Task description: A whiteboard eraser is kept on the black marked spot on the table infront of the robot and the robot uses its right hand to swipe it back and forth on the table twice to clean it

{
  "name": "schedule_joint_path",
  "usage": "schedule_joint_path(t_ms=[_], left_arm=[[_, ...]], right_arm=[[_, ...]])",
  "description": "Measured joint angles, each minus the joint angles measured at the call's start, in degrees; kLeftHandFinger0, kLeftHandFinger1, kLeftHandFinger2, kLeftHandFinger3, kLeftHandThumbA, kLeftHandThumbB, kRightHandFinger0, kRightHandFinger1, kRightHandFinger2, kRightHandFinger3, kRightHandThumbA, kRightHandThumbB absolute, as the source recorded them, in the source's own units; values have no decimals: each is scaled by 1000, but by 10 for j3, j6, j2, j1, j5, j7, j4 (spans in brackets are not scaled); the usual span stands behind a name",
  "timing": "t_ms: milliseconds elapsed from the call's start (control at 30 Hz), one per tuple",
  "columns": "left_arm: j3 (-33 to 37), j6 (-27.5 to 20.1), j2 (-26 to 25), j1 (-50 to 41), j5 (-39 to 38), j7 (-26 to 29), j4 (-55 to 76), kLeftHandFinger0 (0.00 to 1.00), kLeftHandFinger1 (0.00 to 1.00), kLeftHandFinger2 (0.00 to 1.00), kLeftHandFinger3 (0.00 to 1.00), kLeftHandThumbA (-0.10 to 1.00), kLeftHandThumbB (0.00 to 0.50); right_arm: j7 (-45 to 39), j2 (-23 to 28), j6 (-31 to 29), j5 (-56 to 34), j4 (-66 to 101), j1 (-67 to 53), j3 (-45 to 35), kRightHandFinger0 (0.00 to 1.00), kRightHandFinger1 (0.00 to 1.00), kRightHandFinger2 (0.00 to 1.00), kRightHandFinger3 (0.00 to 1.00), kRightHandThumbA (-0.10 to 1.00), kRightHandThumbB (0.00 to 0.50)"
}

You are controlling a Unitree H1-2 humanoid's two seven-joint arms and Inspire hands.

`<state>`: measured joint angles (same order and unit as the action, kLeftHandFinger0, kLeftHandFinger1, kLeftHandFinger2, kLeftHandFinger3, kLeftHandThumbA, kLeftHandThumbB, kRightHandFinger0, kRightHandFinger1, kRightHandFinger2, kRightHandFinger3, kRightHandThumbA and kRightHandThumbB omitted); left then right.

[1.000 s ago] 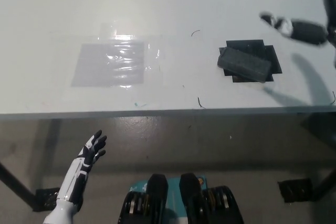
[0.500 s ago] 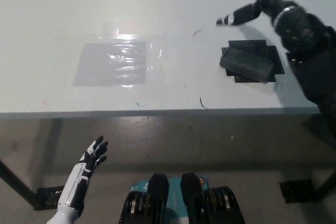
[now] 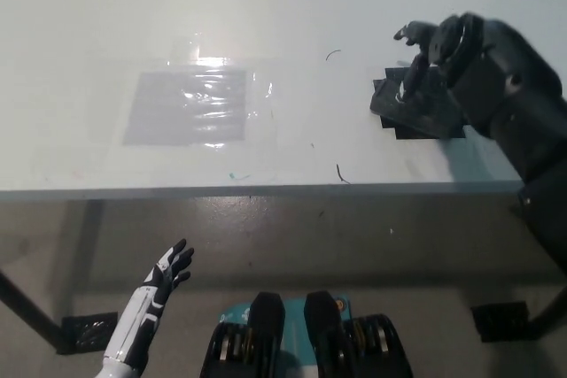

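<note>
A clear plastic sheet (image 3: pixel 184 106) lies flat on the white desk (image 3: pixel 266 6), left of centre, catching a glare along its top edge. Small dark scribbles (image 3: pixel 340 173) mark the desk near its front edge. Below the desk, grey floor (image 3: pixel 292 236) shows, with a black foot plate (image 3: pixel 498 320) at the lower right.

White table (image 3: pixel 266 6), glare on taped clear sheet (image 3: pixel 186 105); grey floor (image 3: pixel 292 236) below.
</note>
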<state>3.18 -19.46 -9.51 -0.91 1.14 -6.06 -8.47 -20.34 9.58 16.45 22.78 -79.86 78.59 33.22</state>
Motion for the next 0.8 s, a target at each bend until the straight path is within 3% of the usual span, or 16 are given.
schedule_joint_path(t_ms=[100, 167, 333, 433, 500, 667, 800], left_arm=[[0, -8, -2, -1, 2, -2, 0, 1000, 1000, 1000, 1000, 1000, 451], [1, -11, -2, -1, 3, -3, 0, 1000, 1000, 1000, 1000, 1000, 457], [1, -20, -3, -1, 7, -4, 0, 1000, 1000, 1000, 1000, 1000, 442], [1, -23, -3, -1, 8, -4, 0, 1000, 1000, 1000, 1000, 1000, 449], [1, -23, -3, -1, 8, -4, 0, 1000, 1000, 1000, 1000, 1000, 444], [1, -26, -3, -3, 7, -6, 0, 1000, 1000, 1000, 1000, 1000, 456], [1, -26, -4, -4, 8, -9, 1, 1000, 1000, 1000, 1000, 1000, 458]], right_arm=[[-23, 0, 2, 2, -6, 10, 0, 1000, 1000, 1000, 1000, 1000, 382], [-26, 0, 4, 5, -8, 10, 2, 1000, 1000, 1000, 1000, 1000, 348], [-37, 0, 10, 10, -13, 9, -3, 1000, 1000, 1000, 1000, 1000, 372], [-46, 0, 13, 10, -14, 8, -8, 1000, 1000, 1000, 1000, 1000, 359], [-48, 0, 12, 11, -14, 5, -8, 1000, 1000, 1000, 1000, 1000, 308], [-55, 0, 1, 22, -14, -4, 10, 1000, 1000, 1000, 1000, 1000, 327], [-55, 0, -2, 34, -16, -15, 21, 1000, 1000, 1000, 1000, 1000, 277]])
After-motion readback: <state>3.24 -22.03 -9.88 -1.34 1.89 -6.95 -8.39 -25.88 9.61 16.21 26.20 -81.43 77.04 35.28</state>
